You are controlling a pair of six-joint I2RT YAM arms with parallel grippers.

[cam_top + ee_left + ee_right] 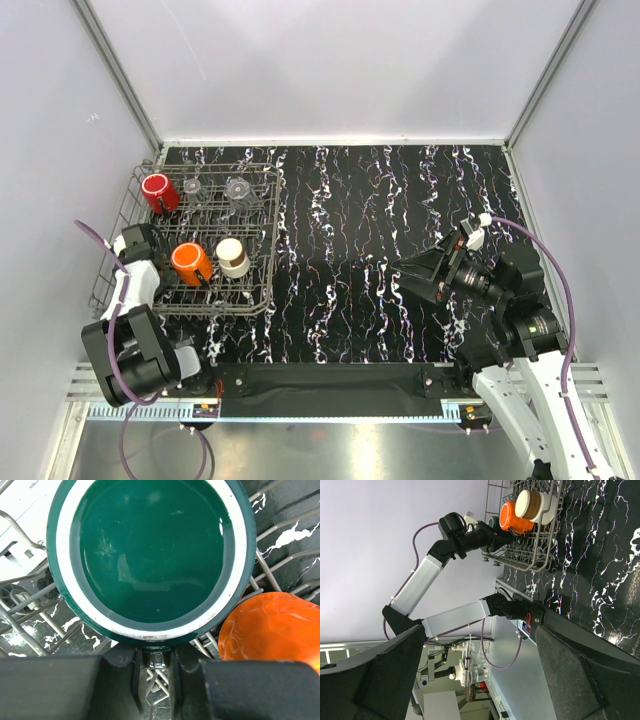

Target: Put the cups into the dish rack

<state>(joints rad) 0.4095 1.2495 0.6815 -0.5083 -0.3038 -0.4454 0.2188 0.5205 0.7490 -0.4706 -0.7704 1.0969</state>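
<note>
The dark green cup (150, 555) fills the left wrist view, its base with a white ring facing the camera, inside the dish rack (262, 290). My left gripper (154, 665) is shut on a thin part at the cup's lower edge; from above its wrist (140, 245) hides the cup. The orange cup (190, 262) lies just right of it, with the cream cup (232, 256) alongside. A red cup (158, 190) and two clear cups (192, 186) (238, 188) stand in the rack's back row. My right gripper (405, 275) hangs open and empty over the table's right side.
The rack's grey wires (280, 555) run close around the green cup. The black marbled tabletop (380, 220) stretches from the rack to the right arm. White walls close in the table on three sides.
</note>
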